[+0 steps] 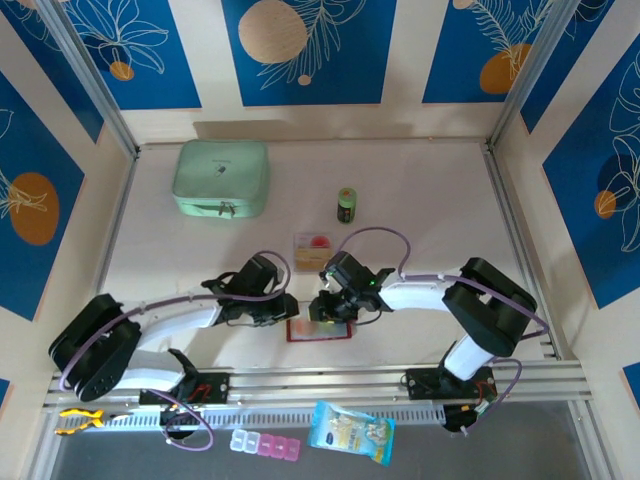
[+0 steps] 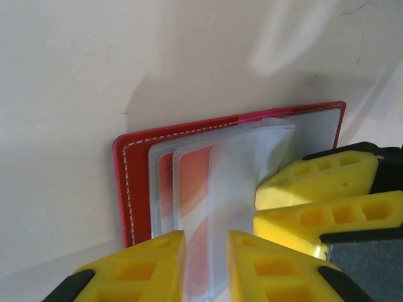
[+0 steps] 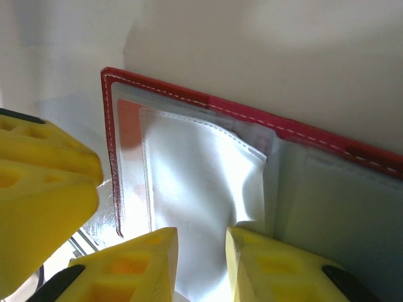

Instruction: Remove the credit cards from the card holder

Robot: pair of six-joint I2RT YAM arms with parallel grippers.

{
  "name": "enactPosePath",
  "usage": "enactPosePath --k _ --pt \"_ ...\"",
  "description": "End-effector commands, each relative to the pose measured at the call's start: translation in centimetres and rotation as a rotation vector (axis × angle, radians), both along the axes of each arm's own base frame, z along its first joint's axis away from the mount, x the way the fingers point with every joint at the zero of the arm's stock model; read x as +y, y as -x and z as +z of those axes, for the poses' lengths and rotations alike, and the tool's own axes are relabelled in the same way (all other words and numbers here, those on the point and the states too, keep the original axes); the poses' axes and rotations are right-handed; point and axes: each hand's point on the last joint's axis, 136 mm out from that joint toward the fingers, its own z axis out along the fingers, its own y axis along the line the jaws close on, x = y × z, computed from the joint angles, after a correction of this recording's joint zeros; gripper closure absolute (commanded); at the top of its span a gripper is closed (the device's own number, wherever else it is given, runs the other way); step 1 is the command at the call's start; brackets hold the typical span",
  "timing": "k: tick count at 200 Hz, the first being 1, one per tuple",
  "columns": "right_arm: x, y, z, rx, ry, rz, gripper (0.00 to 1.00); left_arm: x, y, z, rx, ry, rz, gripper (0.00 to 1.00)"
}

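Open card holder (image 1: 319, 329) lying flat on the tabletop (image 1: 430, 200) near its front edge, between both grippers. Left gripper (image 2: 206, 264) jaws slightly spread around a clear sleeve (image 2: 242, 182); right gripper (image 3: 201, 261) jaws likewise straddle a sleeve. One credit card (image 1: 312, 247) lies beyond. No writing is legible.

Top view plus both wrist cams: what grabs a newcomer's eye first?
Both arms meet at table centre over an open dark-red leather-like card holder, the left gripper and right gripper nearly touching. In the wrist views, yellow fingers crowd its clear plastic sleeves. A mint-green zip case sits far left.
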Motion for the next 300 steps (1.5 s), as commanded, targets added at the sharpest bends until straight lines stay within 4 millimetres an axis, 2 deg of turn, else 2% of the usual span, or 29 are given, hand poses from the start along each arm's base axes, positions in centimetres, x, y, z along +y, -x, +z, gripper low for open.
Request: enactPosePath --k 1,66,113,194,242,267,300 --pt "-1.0 0.9 -0.8 0.054 -0.002 -0.005 0.72 -1.9 -0.6 1.0 -0.014 0.054 -0.019 0.76" --pt "-1.4 1.0 -0.9 0.082 -0.050 -0.019 0.72 -2.8 -0.8 -0.1 0.009 0.030 -0.035 0.76" --pt "-2.0 1.0 -1.1 0.086 -0.059 -0.032 0.72 -2.0 -0.5 -1.3 0.021 -0.052 -0.025 0.76" --pt "-2.3 1.3 -1.5 0.094 -0.068 -0.040 0.72 -0.7 -0.5 -1.0 0.005 -0.090 0.026 0.74" --pt "-2.2 1.4 -1.5 0.094 -0.077 -0.038 0.72 -2.9 -0.1 -1.3 0.034 -0.015 -0.007 0.79" --pt "-2.2 1.5 -1.5 0.096 -0.079 -0.040 0.72 -3.4 0.0 -1.7 0.044 -0.013 -0.017 0.80" --pt "-2.1 1.6 -1.4 0.092 -0.082 -0.039 0.72 -4.0 -0.1 -1.1 0.036 0.012 -0.022 0.81"
